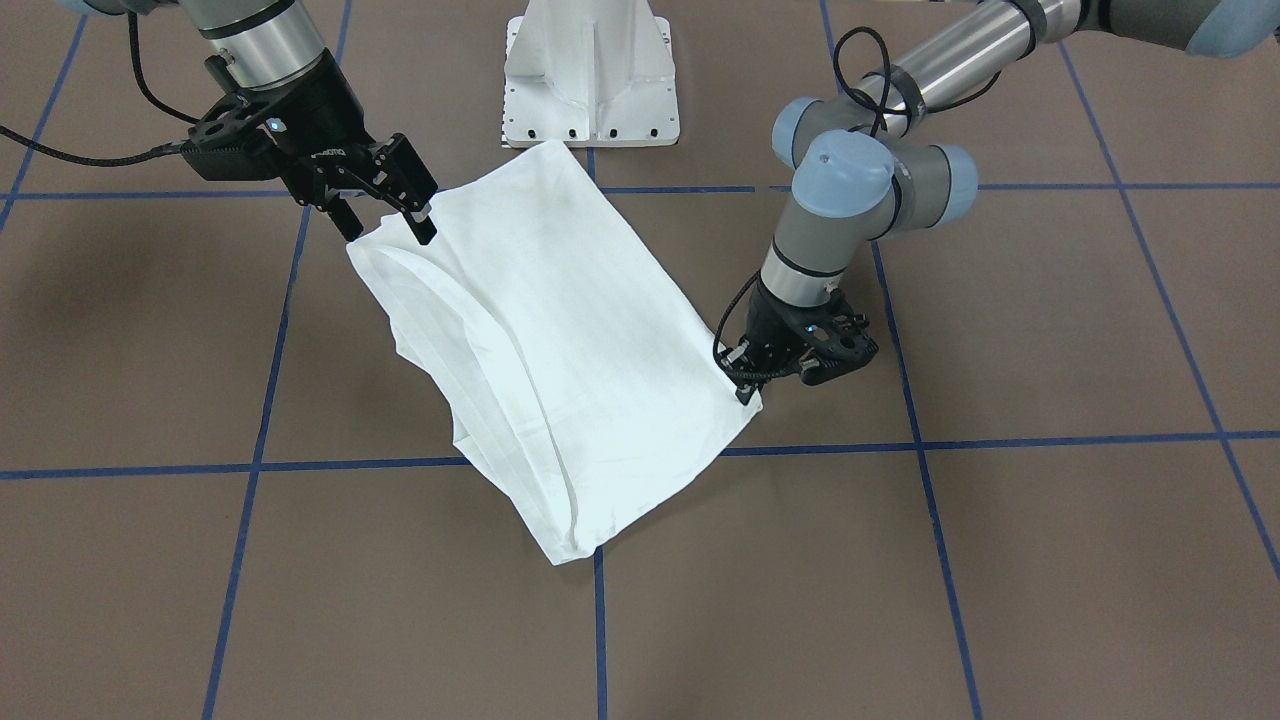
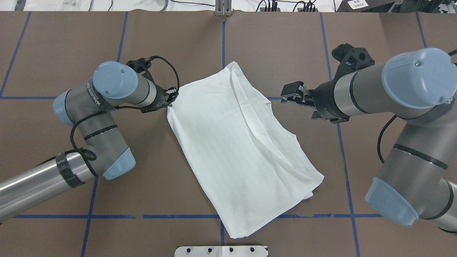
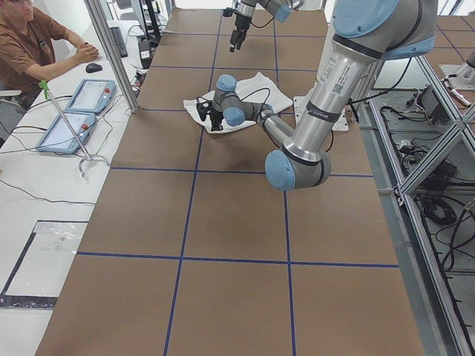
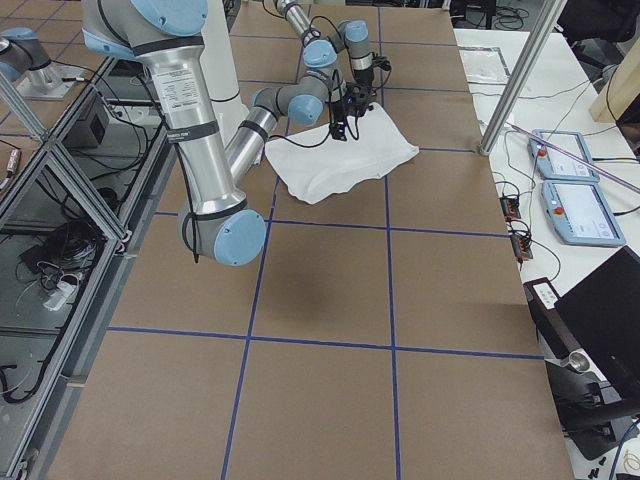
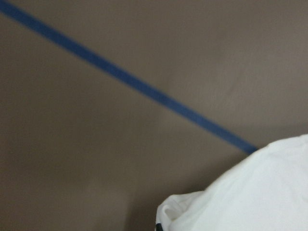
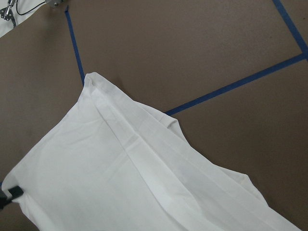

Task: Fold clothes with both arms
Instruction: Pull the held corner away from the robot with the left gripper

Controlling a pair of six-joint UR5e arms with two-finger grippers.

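A: Where is the shirt (image 2: pixel 235 150) lying?
B: It's lying folded in the middle of the table (image 2: pixel 160 185), slanting from 11 to 5 in the overhead view.
A: And the grippers?
B: The left gripper (image 2: pixel 171 100) is pinching its 10 o'clock corner. The right gripper (image 1: pixel 390 228) is hovering at 1 o'clock, fingers spread, holding nothing.

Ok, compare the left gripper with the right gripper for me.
The left gripper sits low at a corner of the shirt; the right gripper hangs above its opposite edge. The left gripper looks closed on cloth; the right gripper is open and empty. Both are black two-finger grippers.
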